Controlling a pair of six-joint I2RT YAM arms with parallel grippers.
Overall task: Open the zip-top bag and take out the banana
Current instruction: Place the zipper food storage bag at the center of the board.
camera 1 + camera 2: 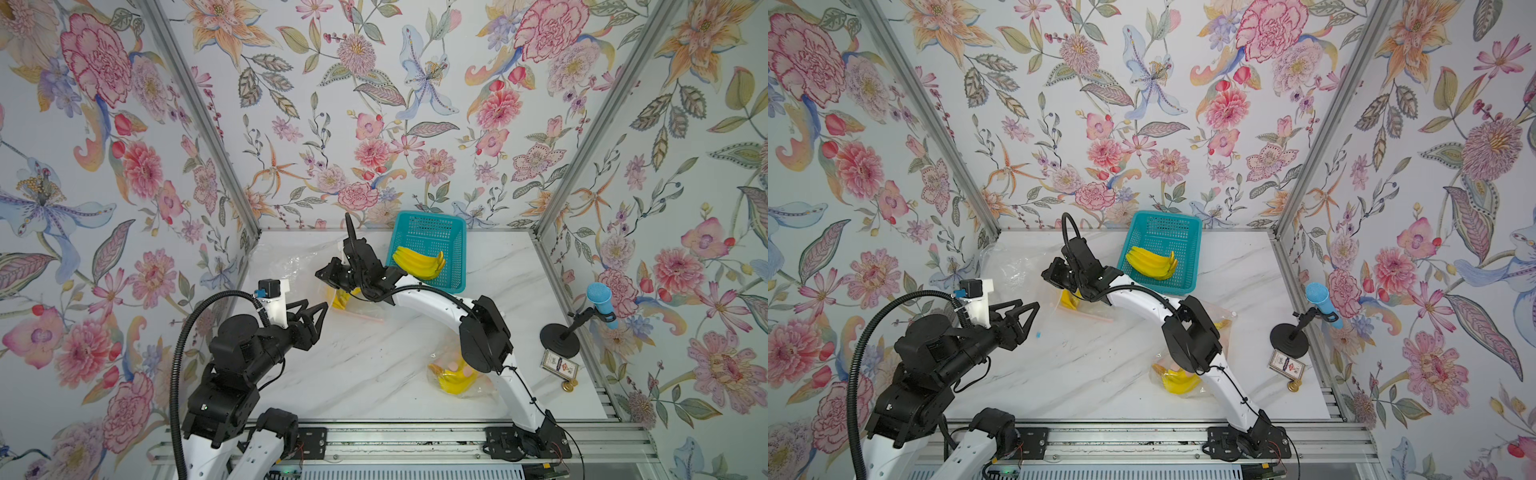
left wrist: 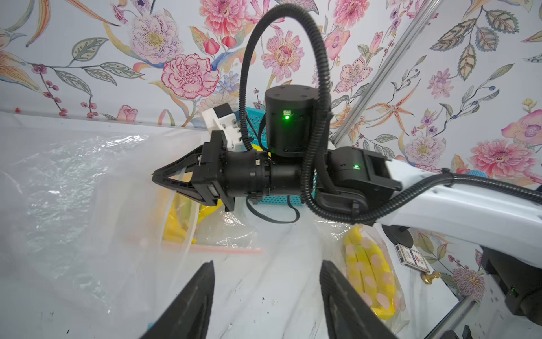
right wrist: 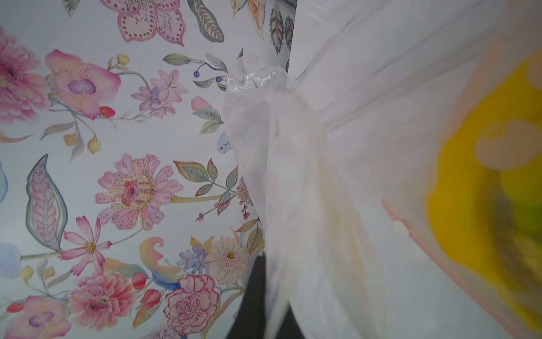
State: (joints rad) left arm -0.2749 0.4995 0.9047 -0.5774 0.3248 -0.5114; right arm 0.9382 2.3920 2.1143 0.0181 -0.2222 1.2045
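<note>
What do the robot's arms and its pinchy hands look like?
Both arms have white curved tube segments joined by chunky black motor joints. Ribbed black cable hoses loop alongside. The left gripper and right gripper have black triangular, hollow-framed fingers. A white camera bracket sits on each wrist, and small green lights glow on the right arm's joints.
</note>
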